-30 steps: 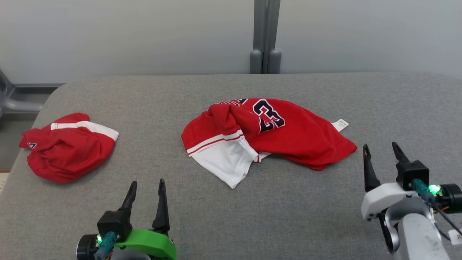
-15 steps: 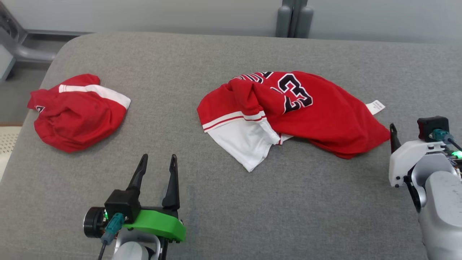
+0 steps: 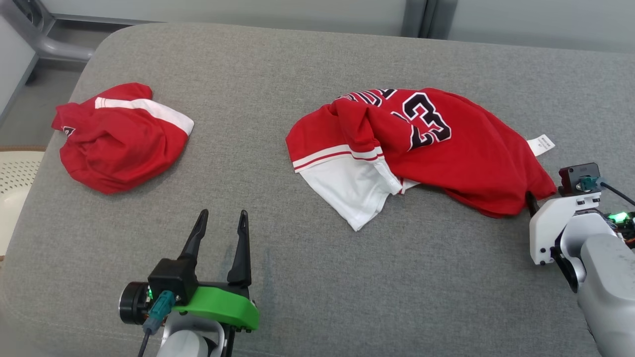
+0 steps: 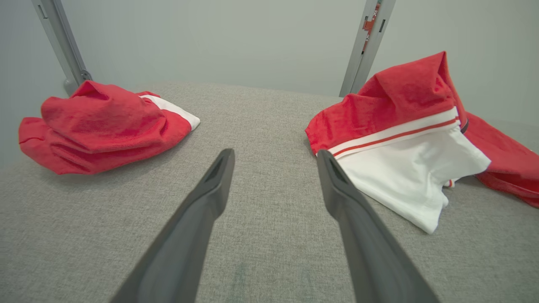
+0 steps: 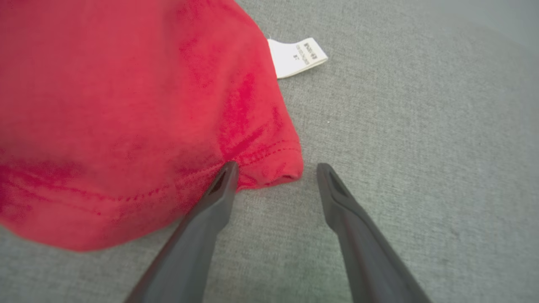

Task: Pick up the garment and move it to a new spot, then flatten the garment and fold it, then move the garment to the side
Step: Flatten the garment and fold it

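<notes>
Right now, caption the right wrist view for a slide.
Open right claw framing a hemmed corner of the red jersey, white tag beyond.

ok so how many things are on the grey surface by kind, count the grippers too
red-and-white garments: 2 (number 23 jersey, bunched red-and-white garment)
grippers: 2 (left gripper, right gripper)
total: 4

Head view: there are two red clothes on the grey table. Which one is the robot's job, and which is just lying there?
Looks like part of the job:
- crumpled red-and-white jersey with a black number
- right gripper, open at the jersey's red corner

Just lying about:
- bunched red garment with a white stripe, off to the left
- grey fabric table under both
</notes>
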Robot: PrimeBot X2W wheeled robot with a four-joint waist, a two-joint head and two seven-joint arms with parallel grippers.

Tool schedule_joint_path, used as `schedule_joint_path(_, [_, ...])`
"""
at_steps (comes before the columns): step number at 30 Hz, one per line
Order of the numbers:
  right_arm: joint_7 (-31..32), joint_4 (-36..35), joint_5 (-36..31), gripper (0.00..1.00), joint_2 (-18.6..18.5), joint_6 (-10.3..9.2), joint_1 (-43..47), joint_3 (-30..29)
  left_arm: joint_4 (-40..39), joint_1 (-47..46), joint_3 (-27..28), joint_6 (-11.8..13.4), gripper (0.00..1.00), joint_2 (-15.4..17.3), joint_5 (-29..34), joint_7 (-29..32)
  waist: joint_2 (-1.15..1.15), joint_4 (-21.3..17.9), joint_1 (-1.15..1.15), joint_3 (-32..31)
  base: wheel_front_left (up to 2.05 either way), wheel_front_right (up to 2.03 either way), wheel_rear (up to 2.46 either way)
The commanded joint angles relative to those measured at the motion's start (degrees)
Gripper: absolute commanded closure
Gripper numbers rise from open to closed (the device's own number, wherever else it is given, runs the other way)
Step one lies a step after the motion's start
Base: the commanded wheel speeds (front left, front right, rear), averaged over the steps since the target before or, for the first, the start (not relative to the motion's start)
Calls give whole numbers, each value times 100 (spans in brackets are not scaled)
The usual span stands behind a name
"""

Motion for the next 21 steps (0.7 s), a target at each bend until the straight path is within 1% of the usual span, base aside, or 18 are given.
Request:
schedule_joint_path(1, [-4, 83, 106, 63, 47, 7, -18, 168, -28, -41, -2, 0, 0, 0, -45, -1, 0, -10, 0, 3, 0, 0, 0])
schedule_joint_path(2, [-3, 94, 194, 86, 0, 7, -67, 255, -38, -48, -5, 3, 0, 0, -43, -1, 0, -16, 0, 5, 0, 0, 0])
schedule_joint_path(3, [-19, 85, 238, 97, -41, 6, -118, 358, -45, -56, -7, 5, 0, -1, -39, -1, 0, -20, 0, 7, 0, 0, 0])
schedule_joint_path(4, [-61, 58, 284, 100, -100, 5, -183, 462, -56, -63, -7, 6, 0, -1, -44, -1, 0, -24, 0, 4, 0, 0, 0])
schedule_joint_path(9, [-277, -56, 405, 100, -353, 2, -545, 798, -127, -90, -31, 27, 0, -1, -74, -1, 0, -31, 0, -12, 0, 0, 0])
schedule_joint_path(13, [-393, -129, 311, 100, -591, 2, -968, 978, -220, -129, -75, 43, 0, 0, -91, -1, 0, 0, 0, 19, 0, 0, 0])
schedule_joint_path(21, [-317, -189, 14, 100, -1155, 0, -2212, 1243, -357, -232, -161, 41, 0, 0, -100, 0, 0, 169, 0, 267, 0, 0, 0])
